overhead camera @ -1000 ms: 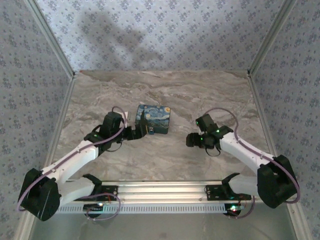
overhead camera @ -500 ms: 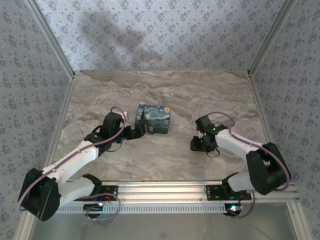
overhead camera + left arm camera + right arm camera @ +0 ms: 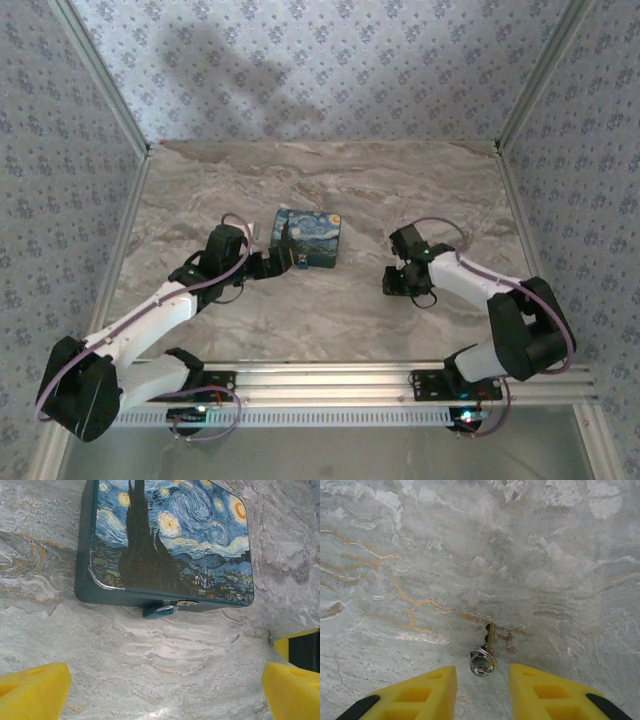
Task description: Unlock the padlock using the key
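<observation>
Slippage is the chief risk here. The small brass-coloured key (image 3: pixel 490 636) on its silver wire ring (image 3: pixel 481 662) lies flat on the grey veined marble tabletop (image 3: pixel 545 555). The ring end sits just between the tips of the right gripper (image 3: pixel 482 680), and the blade points away from them. Its yellow fingers (image 3: pixel 430 690) stand partly spread, one on each side of the ring, neither touching it. Pinched by the loose ring alone, the key could swivel or skate across the smooth stone, and so thin a key is hard to lift cleanly.

The left gripper (image 3: pixel 162 692) has its yellow fingers (image 3: pixel 32 690) spread wide on nothing. The swirl-painted blue-and-yellow box (image 3: pixel 170 535) ahead of them is therefore unbraced and may slide when the key is pushed in.

The tiny dark blue-grey padlock (image 3: pixel 161 610), with a silvery glint on it, hangs at the box's near edge. It is straight ahead of the left fingers and well apart from them. Its keyhole cannot be made out.
</observation>
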`<state>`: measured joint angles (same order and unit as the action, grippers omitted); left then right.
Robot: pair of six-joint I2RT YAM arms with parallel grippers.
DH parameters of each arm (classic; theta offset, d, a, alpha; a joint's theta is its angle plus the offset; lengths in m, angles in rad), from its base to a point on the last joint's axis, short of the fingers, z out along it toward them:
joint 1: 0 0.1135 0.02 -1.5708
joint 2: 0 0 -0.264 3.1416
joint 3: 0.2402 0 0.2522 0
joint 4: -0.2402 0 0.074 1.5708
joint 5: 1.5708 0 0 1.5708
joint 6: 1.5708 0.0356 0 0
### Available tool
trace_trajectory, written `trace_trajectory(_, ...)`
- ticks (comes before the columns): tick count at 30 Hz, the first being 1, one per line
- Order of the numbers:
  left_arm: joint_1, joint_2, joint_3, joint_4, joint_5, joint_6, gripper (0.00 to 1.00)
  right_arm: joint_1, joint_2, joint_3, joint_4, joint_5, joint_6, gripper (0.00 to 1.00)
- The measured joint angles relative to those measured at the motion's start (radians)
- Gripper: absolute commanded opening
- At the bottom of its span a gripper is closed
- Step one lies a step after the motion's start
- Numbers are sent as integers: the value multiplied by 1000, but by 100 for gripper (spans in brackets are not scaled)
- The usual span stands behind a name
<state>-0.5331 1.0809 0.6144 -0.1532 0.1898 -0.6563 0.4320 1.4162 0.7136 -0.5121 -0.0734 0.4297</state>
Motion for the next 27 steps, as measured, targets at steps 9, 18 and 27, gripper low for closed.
trace_trajectory(9,0,2,0,0,0,0,98,5,38,6,0,6,-5,25)
trace_trajectory(18,0,2,0,0,0,0,98,20,46,20,-15,36,-14,8)
trace_trajectory(27,0,2,0,-1,0,-11,98,46,19,20,2,58,-33,0)
